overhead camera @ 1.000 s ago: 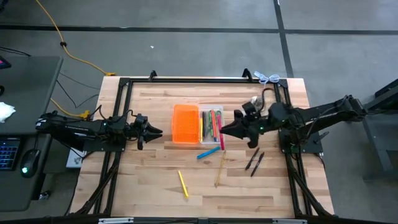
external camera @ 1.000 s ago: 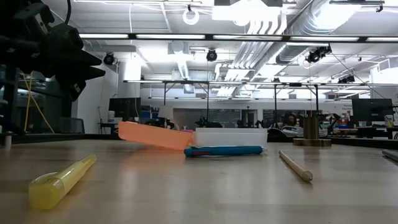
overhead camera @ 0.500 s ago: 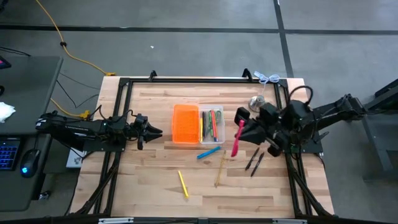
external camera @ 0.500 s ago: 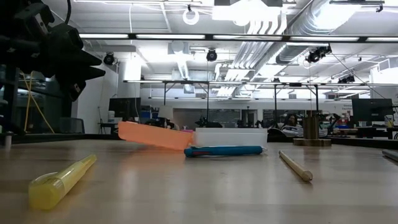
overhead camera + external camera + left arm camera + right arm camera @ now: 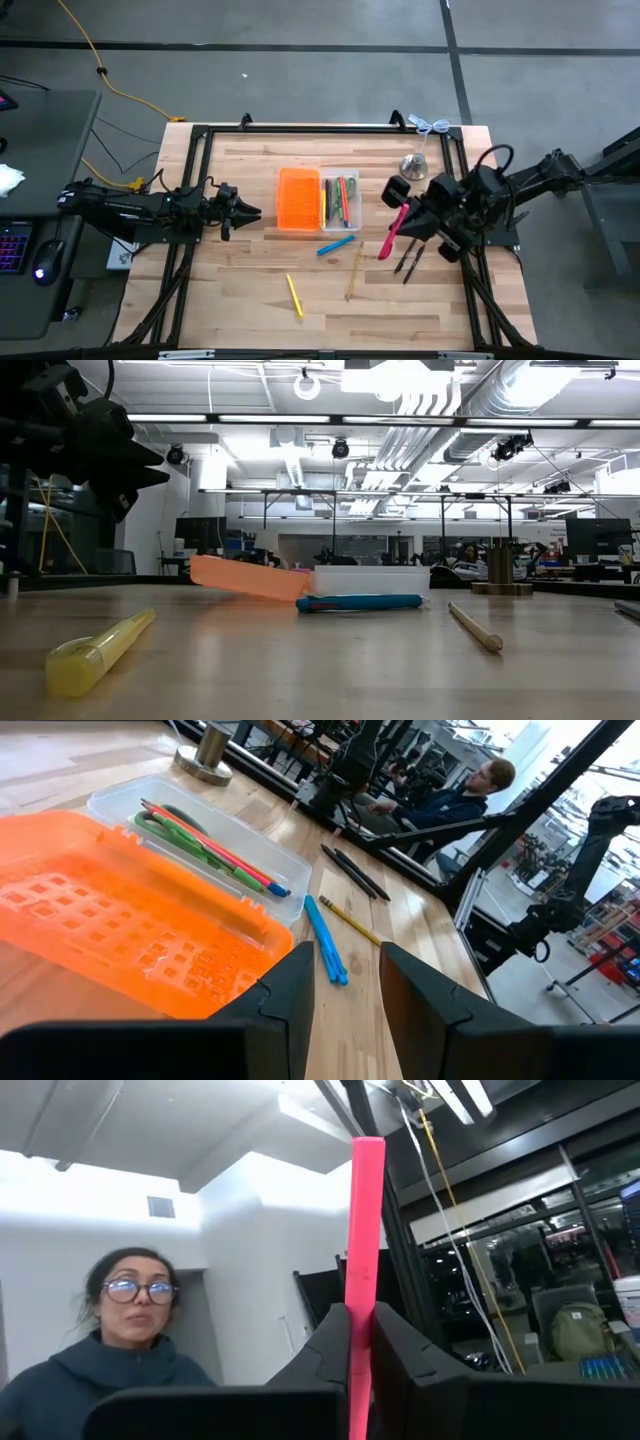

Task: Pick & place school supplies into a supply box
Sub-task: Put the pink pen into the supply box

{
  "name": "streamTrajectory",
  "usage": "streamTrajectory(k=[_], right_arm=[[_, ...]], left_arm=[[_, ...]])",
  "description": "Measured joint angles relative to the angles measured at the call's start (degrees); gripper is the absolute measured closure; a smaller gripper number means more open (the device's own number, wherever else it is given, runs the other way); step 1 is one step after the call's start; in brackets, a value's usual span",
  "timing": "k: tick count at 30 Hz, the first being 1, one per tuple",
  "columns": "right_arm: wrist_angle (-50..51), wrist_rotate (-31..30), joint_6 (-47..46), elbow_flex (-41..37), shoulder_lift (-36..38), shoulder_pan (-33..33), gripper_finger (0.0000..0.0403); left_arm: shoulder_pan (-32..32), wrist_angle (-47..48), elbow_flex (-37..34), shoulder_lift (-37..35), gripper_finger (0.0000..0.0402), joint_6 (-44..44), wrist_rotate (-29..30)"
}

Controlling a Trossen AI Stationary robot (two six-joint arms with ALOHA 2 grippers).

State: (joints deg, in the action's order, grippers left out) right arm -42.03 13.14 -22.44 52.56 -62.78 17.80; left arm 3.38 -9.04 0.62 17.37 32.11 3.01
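Now, right claw (image 5: 402,212): clamped on a long pink marker (image 5: 390,232), lifted above the counter near its right edge; in the right wrist view the marker (image 5: 362,1270) stands straight up between the two dark fingers (image 5: 325,1350).
Left claw (image 5: 250,212): fingers apart with nothing between them, hovering by the left edge of the wooden counter (image 5: 250,290), just beside the orange half of the box.
Supply box (image 5: 318,201): small rectangular plastic case lying open around the middle of the counter, solid orange half (image 5: 120,940) toward the left edge, clear tray half (image 5: 215,845) toward the right edge.
Inside the tray: several thin pens and pencils in green, red and other colours (image 5: 340,199), lying lengthwise.
Blue pen (image 5: 336,244): on the counter, just beside the tray's near corner; the low view shows it (image 5: 360,602) lying in front of the box.
Tan wooden pencil (image 5: 355,270): on the counter, near the blue pen, toward the near edge.
Yellow marker (image 5: 294,296): lying alone toward the near edge, well apart from the box.
Two black pens (image 5: 408,260): side by side near the right edge, below the raised marker.
Silver bell-shaped metal object (image 5: 414,166): standing near the far right corner.
Person in glasses (image 5: 130,1330): seen in the room beyond the counter, in the right wrist view.
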Motion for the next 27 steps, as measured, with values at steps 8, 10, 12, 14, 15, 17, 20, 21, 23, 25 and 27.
streamTrajectory(k=[8, 10, 12, 14, 15, 17, 20, 21, 23, 25, 27], right_arm=[[3.06, -7.6, -2.27, 0.0, 0.0, -0.13, 0.0399], [6.76, -13.57, -4.17, 0.0, 0.0, -0.32, 0.04], [10.97, -20.22, -7.02, 0.0, 0.0, -0.7, 0.04], [14.46, -25.6, -10.1, 0.0, -0.09, -1.3, 0.0399], [15.62, -27.47, -11.4, 0.0, -0.14, -1.5, 0.0398], [17.02, -30.32, -13.03, 0.0, -0.22, -1.95, 0.04], [18.83, -33.65, -13.95, 0.0, -0.2, -2.37, 0.04], [19.43, -34.7, -14.68, 0.0, -0.2, -2.52, 0.04], [20.19, -36.5, -15.2, 0.0, -0.22, -2.83, 0.0399], [20.44, -37.84, -15.43, 0.0, -0.22, -2.86, 0.04], [20.44, -39.73, -16.28, 0.0, -0.45, -2.86, 0.0401]], left_arm=[[0.0, 0.0, 0.0, 0.0, 0.0257, 0.05, 0.02], [0.01, -0.02, 0.0, 0.0, 0.0257, 0.05, 0.02], [0.02, 0.0, 0.0, 0.02, 0.0257, 0.11, 0.02], [0.01, 0.01, 0.0, 0.0, 0.0257, 0.5, 0.02], [0.0, 0.08, 0.0, 0.0, 0.0257, 0.68, 0.02], [0.0, 0.13, 0.0, 0.01, 0.0257, 0.79, 0.02], [0.01, 0.13, 0.0, 0.0, 0.0257, 1.17, 0.04], [0.0, 0.13, 0.0, 0.02, 0.0257, 1.15, 0.04], [0.02, 0.13, 0.0, 0.0, 0.0257, 1.17, 0.04], [0.01, 0.11, 0.0, 0.01, 0.0257, 1.16, 0.04], [0.01, 0.11, 0.0, 0.01, 0.0257, 1.17, 0.04]])
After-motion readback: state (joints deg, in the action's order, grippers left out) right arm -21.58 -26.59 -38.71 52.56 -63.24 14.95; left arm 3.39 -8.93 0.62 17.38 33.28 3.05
